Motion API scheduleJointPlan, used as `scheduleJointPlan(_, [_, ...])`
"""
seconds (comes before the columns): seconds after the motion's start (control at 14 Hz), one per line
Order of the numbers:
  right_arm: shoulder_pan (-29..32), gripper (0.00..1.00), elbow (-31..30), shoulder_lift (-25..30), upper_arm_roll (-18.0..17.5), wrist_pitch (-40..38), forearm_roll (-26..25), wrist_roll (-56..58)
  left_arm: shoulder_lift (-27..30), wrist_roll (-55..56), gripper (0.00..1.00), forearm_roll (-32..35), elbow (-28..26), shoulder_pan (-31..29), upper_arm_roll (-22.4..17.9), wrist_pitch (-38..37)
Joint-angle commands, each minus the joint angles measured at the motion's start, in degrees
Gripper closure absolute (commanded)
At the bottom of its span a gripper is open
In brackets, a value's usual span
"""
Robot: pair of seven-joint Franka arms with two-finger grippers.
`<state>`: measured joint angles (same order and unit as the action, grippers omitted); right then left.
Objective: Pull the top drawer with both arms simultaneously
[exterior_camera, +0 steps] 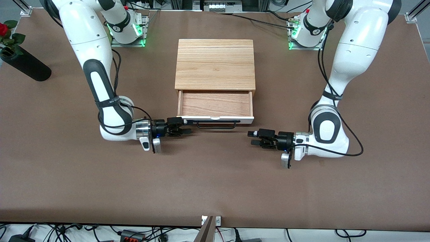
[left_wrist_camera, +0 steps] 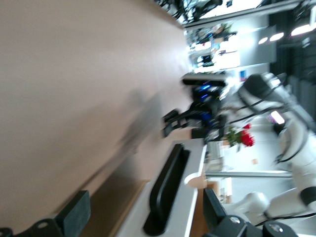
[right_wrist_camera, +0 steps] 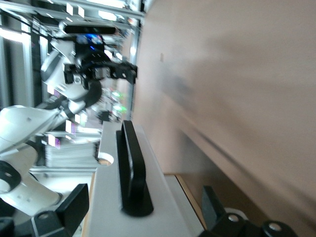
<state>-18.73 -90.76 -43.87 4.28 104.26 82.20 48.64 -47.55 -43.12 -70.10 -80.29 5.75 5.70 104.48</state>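
The top drawer (exterior_camera: 215,104) stands pulled out of the light-wood cabinet (exterior_camera: 215,64), its wood tray showing. Its white front panel (exterior_camera: 218,118) carries the black bar handle (exterior_camera: 216,125). My right gripper (exterior_camera: 186,127) is open at the panel's end toward the right arm, just short of the handle's end. In the right wrist view the handle (right_wrist_camera: 131,168) lies between the open fingers (right_wrist_camera: 74,205). My left gripper (exterior_camera: 252,138) is open and empty, apart from the panel's corner at the left arm's end. In the left wrist view the handle (left_wrist_camera: 168,190) shows between the fingers (left_wrist_camera: 74,215).
A black vase (exterior_camera: 25,65) with a red rose (exterior_camera: 3,28) lies at the right arm's end of the table. The brown table (exterior_camera: 215,188) stretches wide from the drawer toward the front camera.
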Motion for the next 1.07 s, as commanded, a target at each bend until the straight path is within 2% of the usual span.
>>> scheduleJointPlan(0.0, [0.1, 0.0, 4.6, 4.5, 1.7, -0.4, -16.2, -11.1, 2.3, 3.6, 0.0, 9.9, 3.6, -0.3, -1.6, -0.6])
scheduleJointPlan(0.36, [-0.2, 0.0, 5.3, 10.4, 7.7, -0.8, -48.2, -15.4, 9.7, 8.7, 0.0, 29.1, 3.5, -2.9, -1.6, -3.1])
scheduleJointPlan(0.57, [-0.5, 0.0, 5.3, 12.7, 12.6, -4.1, -62.9, -15.5, 12.6, 11.1, 0.0, 36.3, 3.6, -5.0, -1.6, -8.7])
scheduleJointPlan(0.71, [-0.8, 0.0, 5.3, 15.3, 15.2, -7.3, -70.6, -15.7, 15.5, 11.2, 0.0, 42.1, 3.6, -6.0, -1.6, -10.8])
scheduleJointPlan(0.86, [-0.9, 0.0, 5.4, 18.8, 15.6, -11.7, -76.3, -20.3, 18.0, 11.2, 0.0, 46.5, 3.7, -6.9, -1.6, -14.5])
scheduleJointPlan(1.0, [-0.9, 0.0, 5.6, 23.5, 15.5, -15.9, -79.8, -26.9, 22.0, 12.3, 0.0, 50.8, 3.6, -7.2, -1.7, -19.4])
